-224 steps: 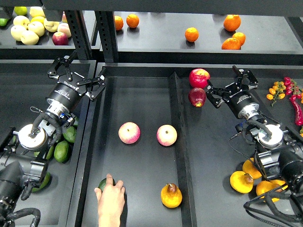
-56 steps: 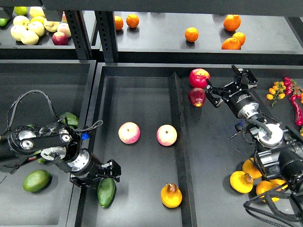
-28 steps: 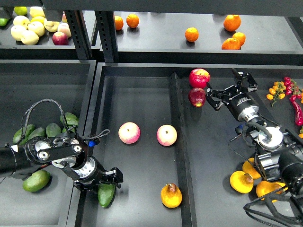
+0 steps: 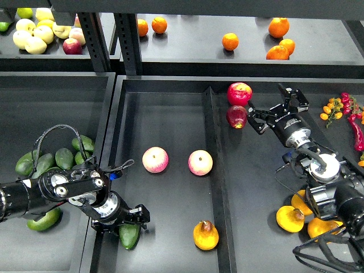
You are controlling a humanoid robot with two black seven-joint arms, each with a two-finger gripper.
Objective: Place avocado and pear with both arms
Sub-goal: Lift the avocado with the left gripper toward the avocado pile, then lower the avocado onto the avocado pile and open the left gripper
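Note:
The avocado [image 4: 129, 235], dark green and oval, lies at the front left of the middle tray [image 4: 170, 114]. My left gripper [image 4: 120, 220] hangs right over its upper end, jaws spread wide to either side and open. The pear [image 4: 205, 235], yellow-orange with a brownish knob, lies at the front of the same tray, right of the avocado and untouched. My right gripper [image 4: 267, 101] is open and empty at the back of the right tray, far from the pear and just right of two red apples [image 4: 239, 94].
Two pink-yellow apples [image 4: 155, 160] [image 4: 200, 162] lie mid-tray. Several avocados [image 4: 57, 158] lie in the left bin, one more by my left arm [image 4: 42, 220]. More pears [image 4: 290, 219] lie front right. A divider [image 4: 215, 170] splits the trays. Oranges [image 4: 230, 41] sit on the back shelf.

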